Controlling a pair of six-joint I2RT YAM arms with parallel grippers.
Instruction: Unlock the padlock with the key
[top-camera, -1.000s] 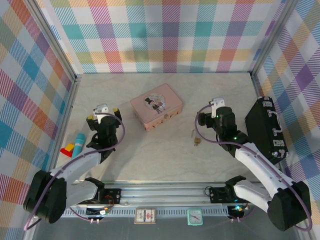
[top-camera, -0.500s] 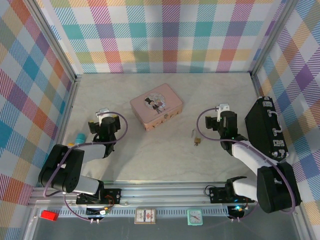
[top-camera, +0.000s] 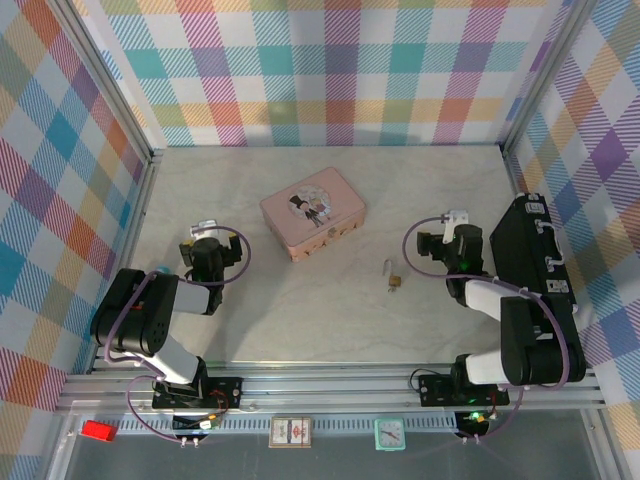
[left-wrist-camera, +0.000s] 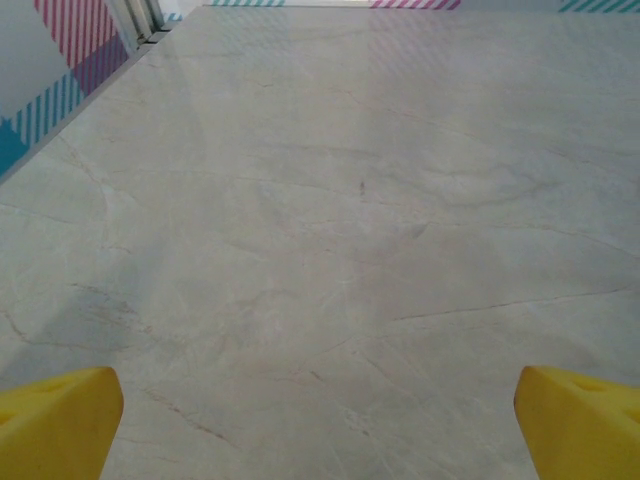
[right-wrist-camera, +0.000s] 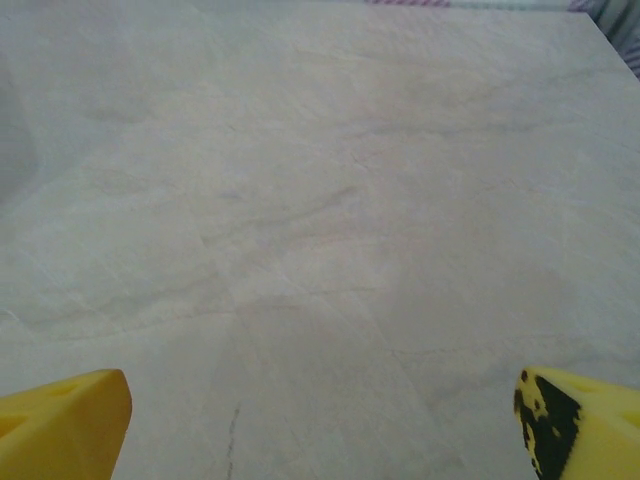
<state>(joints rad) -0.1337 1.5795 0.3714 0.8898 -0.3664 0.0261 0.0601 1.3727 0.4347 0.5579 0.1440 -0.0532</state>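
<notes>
Brass-gold and tiny, the padlock (top-camera: 397, 283) lies on the marbled tabletop (top-camera: 300, 320), between the pink tin (top-camera: 312, 212) and the right gripper (right-wrist-camera: 320, 420). That gripper and the left gripper (left-wrist-camera: 320, 420) hang spread wide and empty, yellow fingers (left-wrist-camera: 55, 420) over bare stone.

Tabletop: a pale, veined marble-look tabletop (top-camera: 300, 320) lies under and ahead of your left claw (left-wrist-camera: 320, 425) and right claw (right-wrist-camera: 320, 420).
Walls: pastel plaid panels (top-camera: 330, 70) stand far ahead of both claws and outboard of each.
Frame: aluminium posts (top-camera: 110, 80) rise ahead-left and ahead-right.
Rail: a slotted aluminium rail (top-camera: 330, 378) runs behind your claws.
Light: soft and even, with a faint sheen ahead of your left claw.
</notes>
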